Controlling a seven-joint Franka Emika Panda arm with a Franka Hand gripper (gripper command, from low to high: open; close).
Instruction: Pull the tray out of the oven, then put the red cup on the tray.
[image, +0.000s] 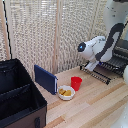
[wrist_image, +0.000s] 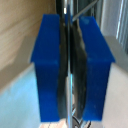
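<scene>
The red cup (image: 76, 82) stands upright on the wooden table, toward the exterior view's middle. The tray (image: 102, 74), a dark wire rack, sticks out of the oven (image: 121, 54) at the exterior view's right edge, and the arm hides much of the oven. My gripper (image: 92, 65) is at the tray's front edge. In the wrist view my gripper (wrist_image: 69, 65) is shut, its blue fingers (wrist_image: 47, 65) pressed together on a thin metal wire of the tray.
A white bowl (image: 66, 92) with yellow pieces sits just in front of the red cup. A blue upright slab (image: 46, 79) stands to its left, beside a big open black case (image: 17, 97). A slatted screen closes the back.
</scene>
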